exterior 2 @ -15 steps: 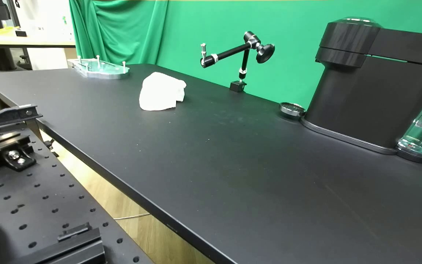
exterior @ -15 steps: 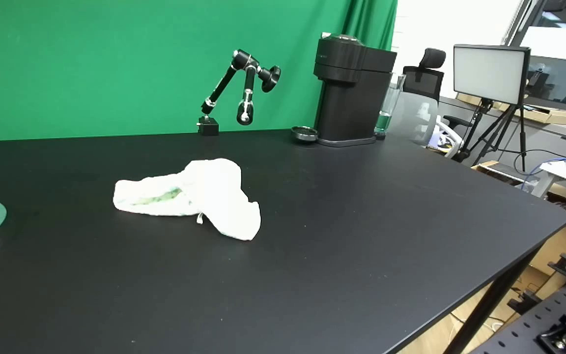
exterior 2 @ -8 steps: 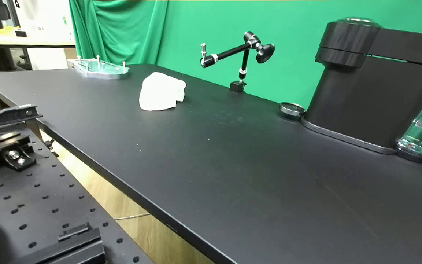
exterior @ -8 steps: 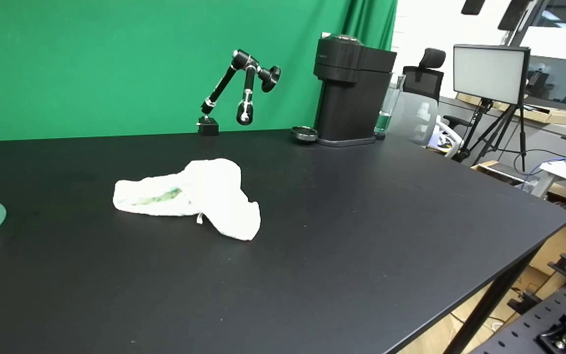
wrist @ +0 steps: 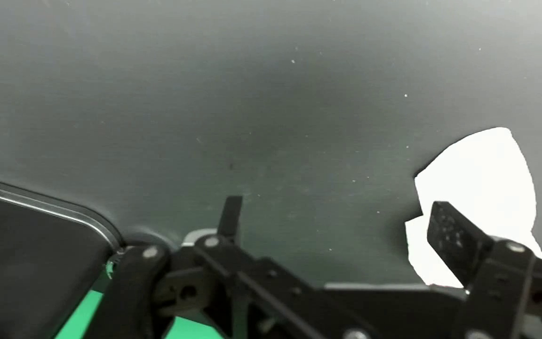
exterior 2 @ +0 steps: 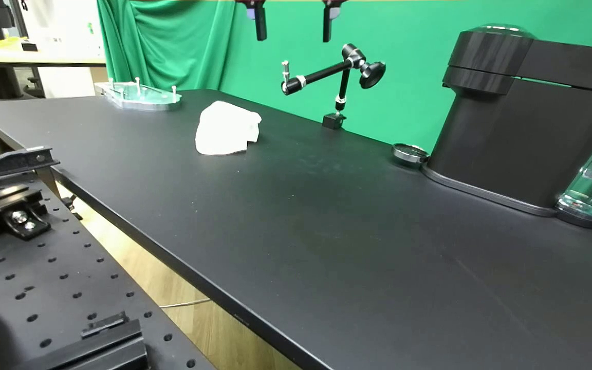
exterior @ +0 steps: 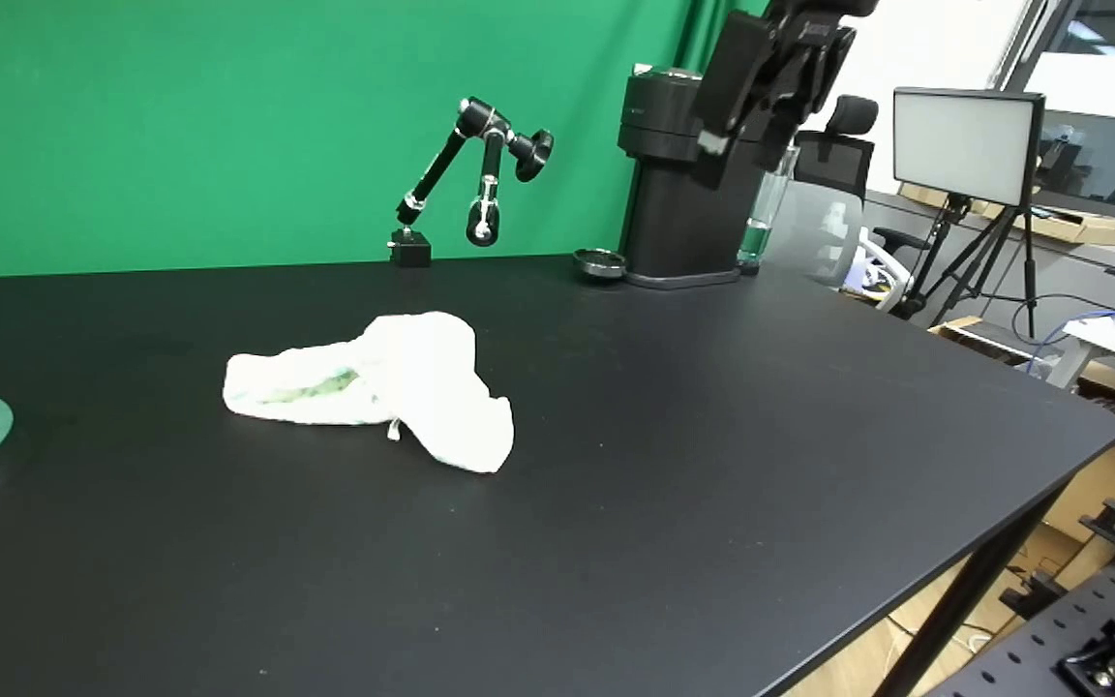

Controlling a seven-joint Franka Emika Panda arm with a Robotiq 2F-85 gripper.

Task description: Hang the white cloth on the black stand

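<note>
The white cloth (exterior: pixel 422 373) lies crumpled on the black table, with a green stain on one side; it also shows in an exterior view (exterior 2: pixel 224 131) and at the right of the wrist view (wrist: pixel 482 179). The black stand (exterior: pixel 437 174) is a jointed arm on a small block by the green backdrop; in an exterior view (exterior 2: pixel 322 74) its arm ends in a silver pin. I cannot make it out in the wrist view. My gripper (exterior: pixel 743 160) is open and empty, high above the table (exterior 2: pixel 294 38). In the wrist view (wrist: pixel 337 201) one finger overlaps the cloth, apart from it.
A black coffee machine (exterior: pixel 664 213) with a clear water tank (exterior: pixel 761 218) stands at the back; its body shows in the wrist view (wrist: pixel 26 263). A small round metal dish (exterior 2: pixel 410 153) sits beside it. A clear plate with pegs (exterior 2: pixel 139 103) lies at the table's far end.
My gripper has come down into both exterior views, from only its fingertips showing at the top of one half a second ago. The cloth and stand have not moved.
</note>
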